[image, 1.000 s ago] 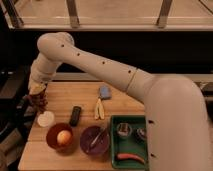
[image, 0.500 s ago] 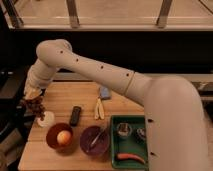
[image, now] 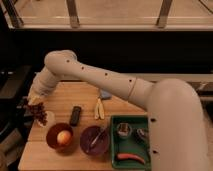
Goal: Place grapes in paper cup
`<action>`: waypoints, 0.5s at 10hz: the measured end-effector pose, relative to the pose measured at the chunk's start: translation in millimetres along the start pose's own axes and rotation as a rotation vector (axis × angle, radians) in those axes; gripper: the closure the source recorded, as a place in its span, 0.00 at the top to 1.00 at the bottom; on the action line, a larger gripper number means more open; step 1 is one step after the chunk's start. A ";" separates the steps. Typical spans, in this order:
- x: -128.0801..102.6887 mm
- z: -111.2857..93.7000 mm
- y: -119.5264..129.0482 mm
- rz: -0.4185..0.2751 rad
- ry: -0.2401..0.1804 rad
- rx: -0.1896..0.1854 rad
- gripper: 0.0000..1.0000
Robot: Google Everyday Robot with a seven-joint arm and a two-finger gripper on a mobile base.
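where the white arm (image: pixel 100 80) reaches down over the left end of the wooden bench (image: pixel 85 102), the gripper (image: pixel 34 104) hangs well above the bench's left edge, with the grapes (image: pixel 40 115) directly beneath it as a dark reddish-purple cluster; the fingers appear clamped on the top of the bunch, though the contact itself is hard to make out. the grapes hang over the paper cup (image: pixel 46 119), a small white cup at the left edge of the bench, whose rim shows only in part behind and to the right of the bunch; whether the lowest grapes touch the cup cannot be told. just in front of the cup stands an orange-brown bowl (image: pixel 54 141) holding a pale orange egg-like ball (image: pixel 63 137). beside it to the right is a purple bowl (image: pixel 89 145) with a utensil (image: pixel 100 137) leaning in it. a dark rectangular object (image: pixel 75 115) lies flat on the bench between the cup and a pale yellow item (image: pixel 99 109) near the bench's middle. at the right, a green tray (image: pixel 114 142) carries a small shiny metal cup (image: pixel 123 130), a second metallic object (image: pixel 141 134) and an orange carrot (image: pixel 130 157) lying along its front edge.
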 end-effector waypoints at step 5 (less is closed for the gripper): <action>36.3 13.3 10.2 0.084 -0.019 0.006 0.64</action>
